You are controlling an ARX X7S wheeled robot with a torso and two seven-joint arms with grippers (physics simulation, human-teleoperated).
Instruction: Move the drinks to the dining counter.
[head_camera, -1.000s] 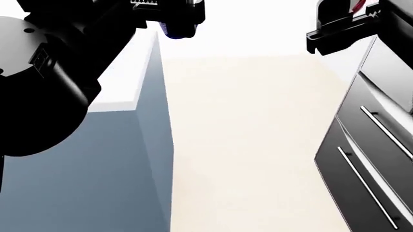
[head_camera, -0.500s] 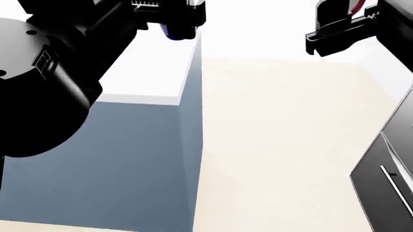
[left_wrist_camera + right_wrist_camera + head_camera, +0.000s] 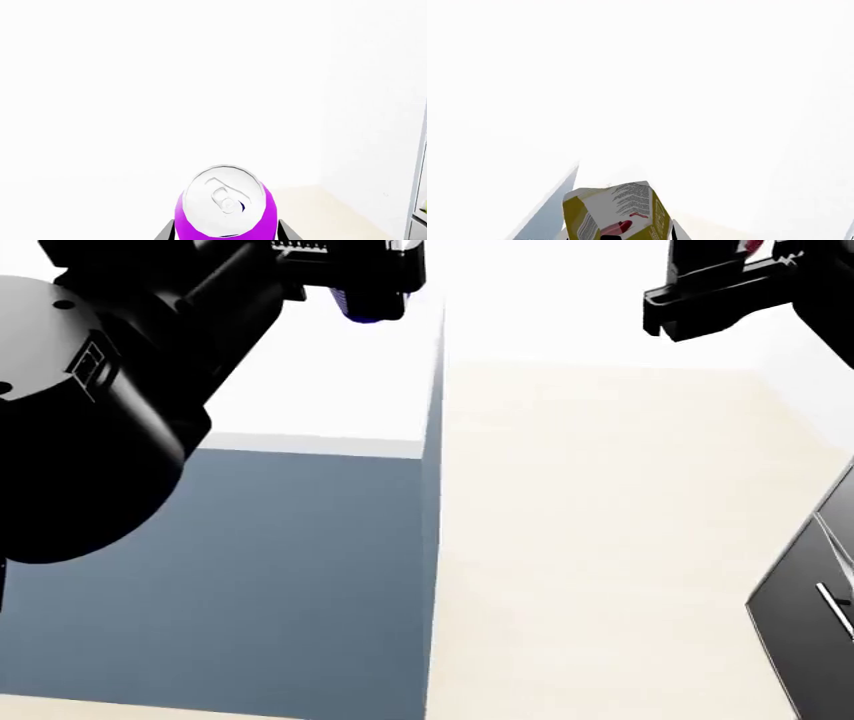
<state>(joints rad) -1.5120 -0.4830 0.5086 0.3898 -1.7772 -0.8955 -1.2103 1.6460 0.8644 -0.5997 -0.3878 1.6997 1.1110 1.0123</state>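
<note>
Swung further toward the dining counter point(image 3: 334, 405), its corner edge shifted rightward in head view. Left gripper point(image 3: 227, 235) pinched the purple can point(image 3: 225, 212) upright; right gripper point(image 3: 627, 237) clamped the juice carton point(image 3: 617, 212). Both carried high at 12 o'clock to clear the counter.

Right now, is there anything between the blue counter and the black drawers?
No, only bare cream floor lies between the dining counter with its blue front and the black drawers, as the head view shows.
</note>
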